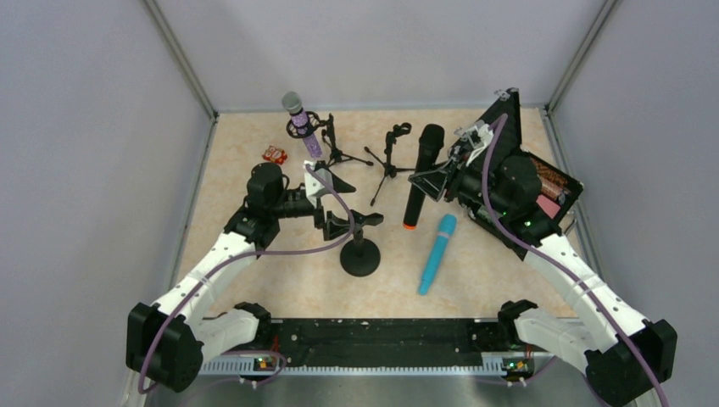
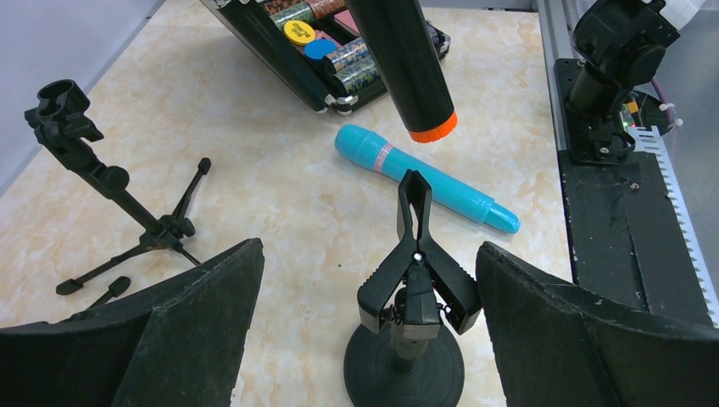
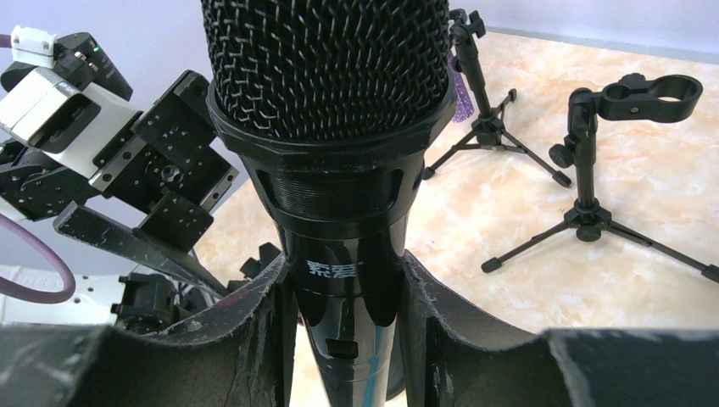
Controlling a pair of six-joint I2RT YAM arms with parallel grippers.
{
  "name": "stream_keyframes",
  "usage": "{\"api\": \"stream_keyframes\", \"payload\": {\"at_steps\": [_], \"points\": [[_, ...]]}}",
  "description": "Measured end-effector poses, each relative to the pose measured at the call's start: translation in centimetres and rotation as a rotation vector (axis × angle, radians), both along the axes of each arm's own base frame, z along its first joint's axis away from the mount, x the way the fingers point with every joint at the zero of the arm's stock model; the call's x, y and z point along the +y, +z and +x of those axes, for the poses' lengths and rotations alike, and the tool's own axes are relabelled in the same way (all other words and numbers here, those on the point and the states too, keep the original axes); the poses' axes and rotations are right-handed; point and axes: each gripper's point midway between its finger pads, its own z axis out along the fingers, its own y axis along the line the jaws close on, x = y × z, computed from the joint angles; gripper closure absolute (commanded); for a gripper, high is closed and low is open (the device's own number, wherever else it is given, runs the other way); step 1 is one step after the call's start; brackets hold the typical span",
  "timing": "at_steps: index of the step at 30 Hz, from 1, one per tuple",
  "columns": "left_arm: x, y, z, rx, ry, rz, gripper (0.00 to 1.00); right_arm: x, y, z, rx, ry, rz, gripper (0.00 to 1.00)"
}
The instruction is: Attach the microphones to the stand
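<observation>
At the far left, the purple microphone (image 1: 299, 121) stood in a tripod stand (image 1: 332, 146). It looked seated in the ring, though the top view was too coarse to tell how firmly.

Nearer, the left gripper (image 2: 369, 254) was spread wide with nothing in it, one finger on each side of the clip stand (image 2: 415, 280). If it closed off-centre, it could shove the round base (image 2: 403, 369) sideways or tip the stand rather than squeeze the clip open.

Just right of that, further back, the empty tripod stand (image 1: 389, 159) stood on thin legs. It looked light, so a push from a microphone coming in at an angle could topple it.

The right gripper (image 3: 343, 339) was clamped on the black microphone (image 1: 421, 174), just below its mesh head. The long body hung down with the orange end (image 2: 432, 132) above the table. Held that high up, the microphone could swing or slide between the fingers, and it would then meet a holder crooked.

The turquoise microphone (image 2: 424, 178) lay loose on the table (image 1: 246, 161), just right of the clip stand and near the orange end. A low pass of the black microphone could knock it and set it rolling toward the near edge.

At the far right, an open case (image 1: 555, 191) lay close beside the right arm, which could snag on it while turning.
</observation>
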Motion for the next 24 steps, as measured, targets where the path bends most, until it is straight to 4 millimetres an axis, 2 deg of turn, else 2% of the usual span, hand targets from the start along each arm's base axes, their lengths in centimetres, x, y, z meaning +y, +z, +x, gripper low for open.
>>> {"api": "stream_keyframes", "payload": {"at_steps": [7, 14, 19, 24], "points": [[0.0, -0.2, -0.2, -0.015, -0.010, 0.002, 0.01, 0.8, 0.8, -0.6, -0.045, 0.038, 0.007, 1.00], [-0.5, -0.1, -1.3, -0.027, -0.076, -0.002, 0.04, 2.1, 1.5, -1.9, -0.112, 0.093, 0.011, 1.00], [-0.7, -0.7, -1.9, -0.012, -0.105, 0.007, 0.09, 2.1, 1.1, -2.4, -0.147, 0.083, 0.015, 1.00], [-1.1, -2.0, -2.2, 0.033, -0.116, 0.035, 0.12, 2.2, 0.8, -2.4, -0.168, 0.066, 0.020, 1.00]]}}
